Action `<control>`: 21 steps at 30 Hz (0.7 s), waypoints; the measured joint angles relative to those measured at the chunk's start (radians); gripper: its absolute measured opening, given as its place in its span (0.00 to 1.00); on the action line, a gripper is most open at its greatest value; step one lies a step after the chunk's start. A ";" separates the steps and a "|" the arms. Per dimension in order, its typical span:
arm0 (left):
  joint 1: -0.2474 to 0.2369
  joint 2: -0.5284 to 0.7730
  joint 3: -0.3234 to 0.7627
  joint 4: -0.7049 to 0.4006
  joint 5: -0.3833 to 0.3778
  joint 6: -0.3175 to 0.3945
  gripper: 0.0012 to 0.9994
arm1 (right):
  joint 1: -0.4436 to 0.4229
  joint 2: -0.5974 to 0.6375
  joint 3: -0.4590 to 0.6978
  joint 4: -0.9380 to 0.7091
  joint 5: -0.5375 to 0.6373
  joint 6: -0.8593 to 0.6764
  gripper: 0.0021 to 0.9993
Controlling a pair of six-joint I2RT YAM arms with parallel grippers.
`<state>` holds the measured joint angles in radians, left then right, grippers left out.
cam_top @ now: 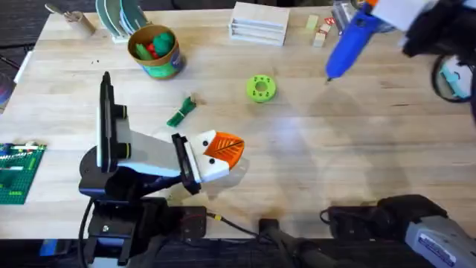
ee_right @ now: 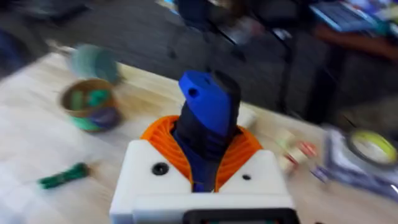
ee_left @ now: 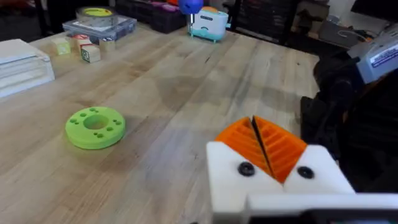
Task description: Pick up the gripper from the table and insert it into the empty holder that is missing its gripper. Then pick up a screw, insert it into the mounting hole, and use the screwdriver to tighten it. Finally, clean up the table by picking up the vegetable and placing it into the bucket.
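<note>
**A:** We're looking down on the table, and the right gripper [cam_top: 370, 16] is up high at the far right with the screwdriver [cam_top: 347, 46] in its grasp. The blue body slants down and its thin metal tip hangs well above the wood.

**B:** From the right wrist we see it plainly: the orange ribbed pads [ee_right: 237, 157] are clenched on either side of the blue screwdriver [ee_right: 208, 118], which stands up between them.

**A:** Now the left gripper [cam_top: 221, 151]. It sits low near the front of the table, white mount, orange fingers pointing toward the middle.

**B:** In the left wrist view the two orange fingers [ee_left: 281, 148] are pressed together, just a thin dark seam between them, nothing held. Both white mounts carry their orange piece, each with a dark screw head showing.

**A:** The vegetable [cam_top: 181, 113] lies on the wood, a slim green pod, between the bucket [cam_top: 155, 50] and the left gripper, touching neither.

**B:** We catch it from the right wrist too, the vegetable [ee_right: 63, 176] flat on the table, with the bucket [ee_right: 89, 104] well beyond it.

**A:** The bucket stands upright near the far left, with green and red bits inside it.

**B:** And the round green disc [cam_top: 260, 88] with holes rests mid-table; from the left wrist the disc [ee_left: 95, 126] lies flat, apart from everything.

**A:** White block [cam_top: 259, 22] at the far edge, small cubes [cam_top: 320, 33] beside it.
</note>
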<state>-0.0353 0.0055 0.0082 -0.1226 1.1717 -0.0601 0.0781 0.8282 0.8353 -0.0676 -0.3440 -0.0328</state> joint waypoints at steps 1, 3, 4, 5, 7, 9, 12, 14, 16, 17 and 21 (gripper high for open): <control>0.000 0.000 0.000 0.000 0.000 0.000 0.01 | 0.044 -0.006 -0.014 0.043 -0.006 0.011 0.15; 0.000 0.000 0.000 0.000 0.000 0.000 0.01 | 0.121 -0.008 -0.025 0.107 -0.017 0.027 0.15; 0.000 0.000 0.000 0.000 0.000 0.000 0.01 | 0.166 -0.006 -0.028 0.139 -0.021 0.032 0.14; 0.000 0.000 0.000 0.000 0.000 0.000 0.01 | 0.207 -0.002 -0.028 0.172 -0.023 0.037 0.14; 0.000 0.000 0.000 0.000 0.000 0.000 0.01 | 0.285 0.009 -0.028 0.243 -0.026 0.042 0.14; 0.000 0.000 0.000 0.000 0.000 0.000 0.01 | 0.358 0.023 -0.029 0.309 -0.028 0.048 0.14; 0.000 0.000 0.000 0.000 0.000 0.000 0.01 | 0.456 0.049 -0.029 0.394 -0.035 0.053 0.13; 0.000 0.000 0.000 0.000 0.000 0.000 0.01 | 0.515 0.071 -0.029 0.447 -0.039 0.055 0.13; 0.000 0.000 0.000 0.000 0.000 0.000 0.01 | 0.568 0.096 -0.029 0.492 -0.040 0.056 0.13; 0.000 0.000 0.000 0.000 0.000 0.000 0.01 | 0.598 0.113 -0.029 0.522 -0.040 0.056 0.13; 0.000 0.000 0.000 0.000 0.000 0.007 0.01 | 0.678 0.173 -0.029 0.578 -0.043 0.056 0.12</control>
<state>-0.0353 0.0055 0.0082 -0.1226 1.1717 -0.0532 0.7564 1.0014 0.8066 0.5103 -0.3866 0.0233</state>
